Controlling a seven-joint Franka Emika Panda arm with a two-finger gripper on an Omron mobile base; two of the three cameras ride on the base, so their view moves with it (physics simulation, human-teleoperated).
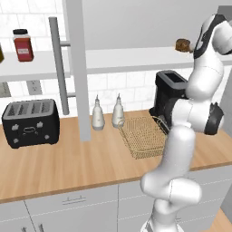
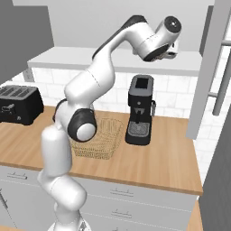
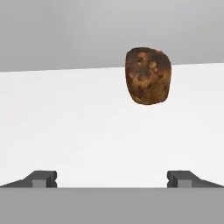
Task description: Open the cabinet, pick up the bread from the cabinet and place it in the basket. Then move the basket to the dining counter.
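With the cabinet (image 1: pixel 77 68) open, I see the bread (image 3: pixel 148 75) on its shelf (image 3: pixel 87 127), ahead of my gripper (image 3: pixel 112 178), jaws spread wide, grasping nothing; basket (image 1: pixel 144 136) below the shelf

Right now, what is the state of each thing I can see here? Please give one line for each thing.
cabinet: door open, white shelf exposed.
bread: on the cabinet shelf, not gripped.
gripper: open, facing the bread, apart from it.
basket: empty, on the wood worktop.
toaster: slots empty.
coffee machine: upright beside the basket.
two bottles: upright, capped.
red jar: upright on the shelf, lid on.
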